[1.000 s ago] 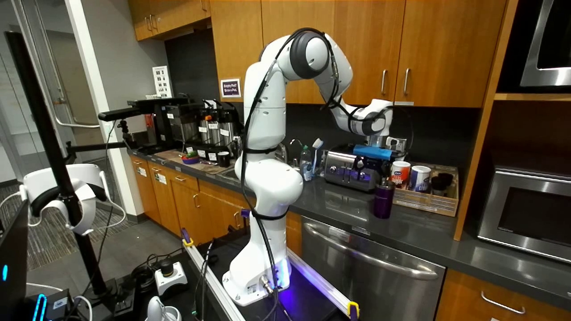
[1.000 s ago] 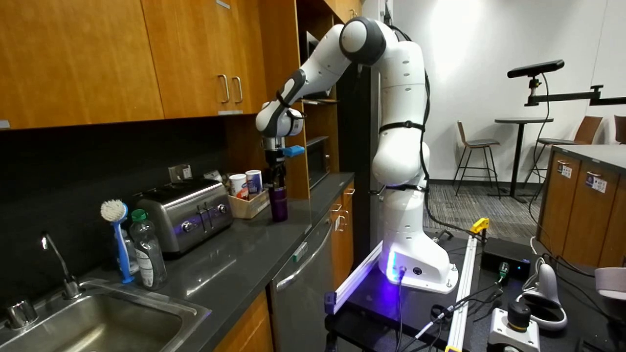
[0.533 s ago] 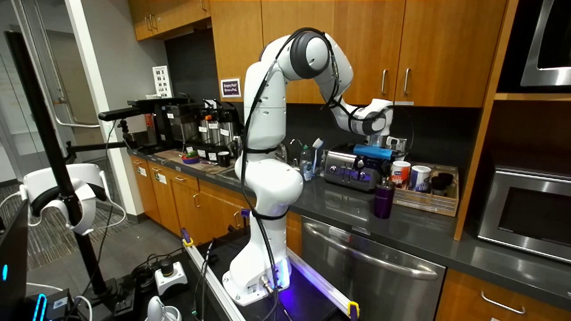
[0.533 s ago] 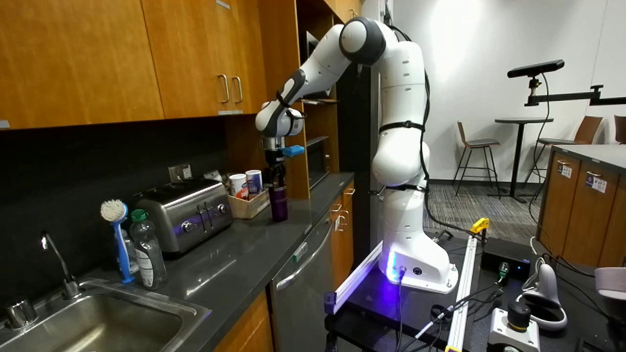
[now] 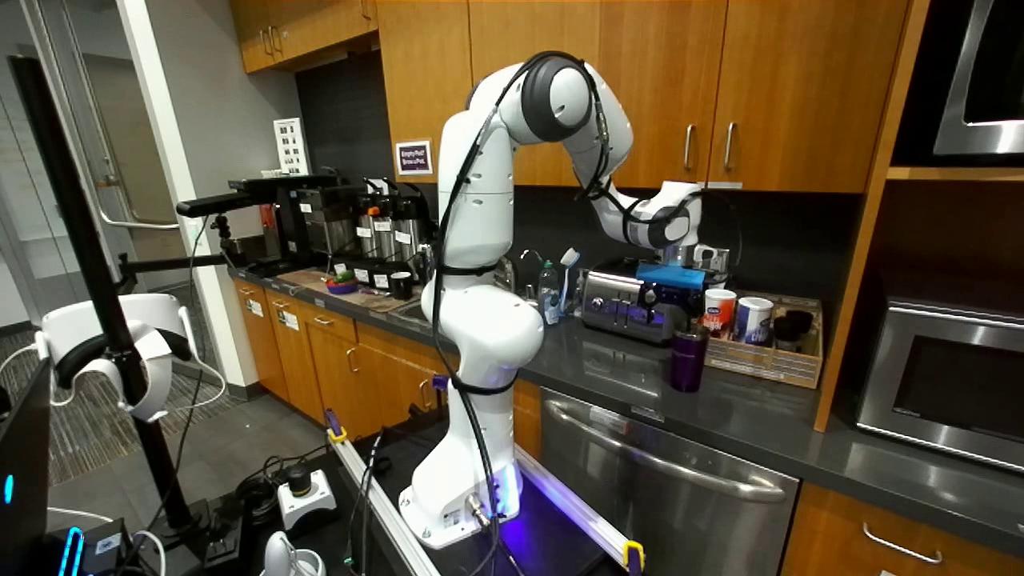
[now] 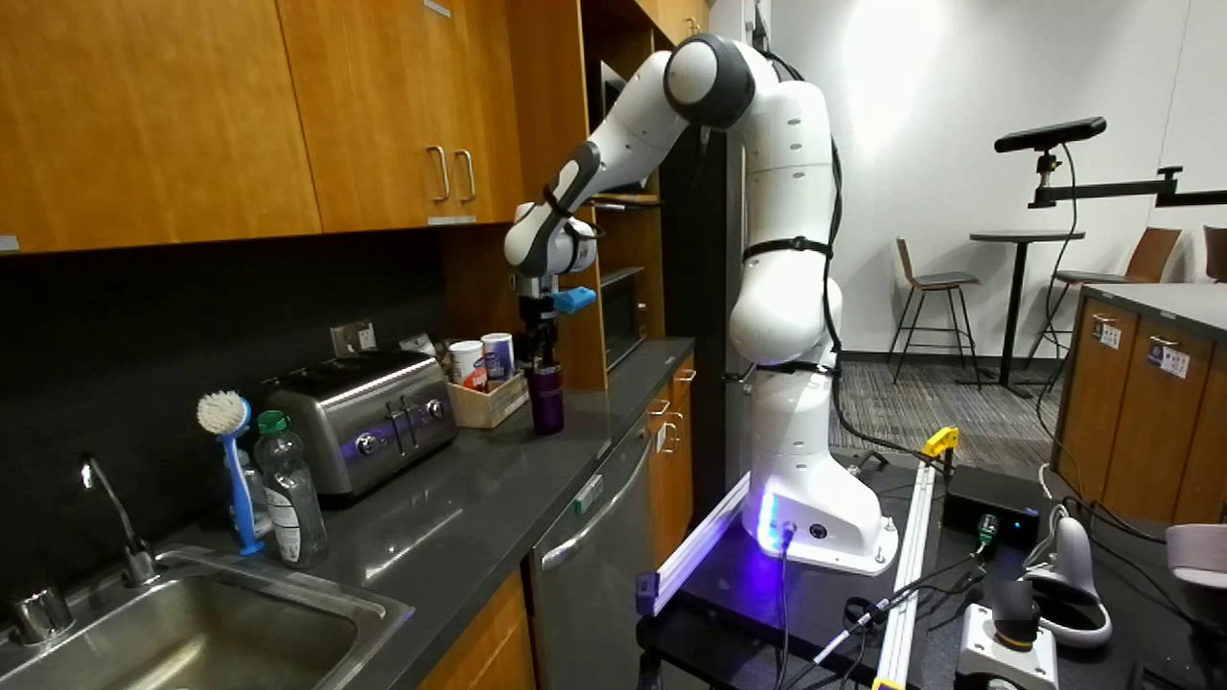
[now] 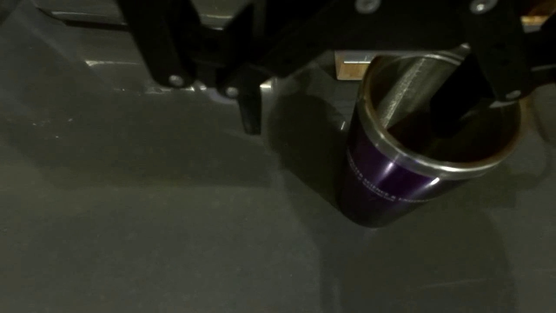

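Observation:
A purple tumbler with a bare metal rim point(image 7: 386, 178) stands upright on the dark counter, its mouth uncovered. It shows in both exterior views too, as the purple tumbler point(image 5: 688, 364) and again as the tumbler point(image 6: 547, 404) directly below the hand. My gripper point(image 7: 349, 124) is open, its jaws wide apart across the tumbler's near wall. The right finger point(image 7: 449, 106) appears over or inside the mouth; how deep I cannot tell. Outside the cup, to the left, hangs the left finger point(image 7: 251, 115). Neither finger visibly presses the wall. A blue block point(image 5: 670, 276) is fixed on the wrist.
Close behind the hand are a steel toaster point(image 6: 359, 417) and a shallow box point(image 5: 764, 366) holding a red-and-white canister point(image 5: 718, 310) and a blue-and-white canister point(image 5: 753, 322). Farther along stand a soap bottle point(image 6: 290, 503), a blue brush point(image 6: 237, 470) and a sink point(image 6: 383, 623). Cabinets point(image 5: 652, 88) hang above.
My wrist has shifted and tilted slightly, with the blue block sitting a touch lower in both exterior views. The tumbler stays where it was.

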Controlling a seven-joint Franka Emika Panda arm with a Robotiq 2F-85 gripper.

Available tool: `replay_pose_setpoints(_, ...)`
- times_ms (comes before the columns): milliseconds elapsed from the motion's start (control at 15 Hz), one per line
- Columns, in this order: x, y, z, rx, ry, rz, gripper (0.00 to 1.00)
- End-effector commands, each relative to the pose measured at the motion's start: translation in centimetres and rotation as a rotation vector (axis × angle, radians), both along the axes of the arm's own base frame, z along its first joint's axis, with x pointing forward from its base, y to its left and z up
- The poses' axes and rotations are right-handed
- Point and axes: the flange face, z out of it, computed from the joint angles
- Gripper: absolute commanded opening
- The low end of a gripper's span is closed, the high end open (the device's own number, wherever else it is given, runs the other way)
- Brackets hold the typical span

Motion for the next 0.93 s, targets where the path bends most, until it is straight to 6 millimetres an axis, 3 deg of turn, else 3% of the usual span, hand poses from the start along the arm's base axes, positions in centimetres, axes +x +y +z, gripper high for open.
replay_pose_setpoints(0,-0.41,0.30,-0.44,-0.047,0.034,0.003,1.00)
replay_pose_setpoints(267,-1.20,0.29,-1.18,-0.178,0.146,-0.076,1.00)
replay_pose_setpoints(867,-1.28,0.00,-1.35,-0.132,0.118,-0.047,1.00)
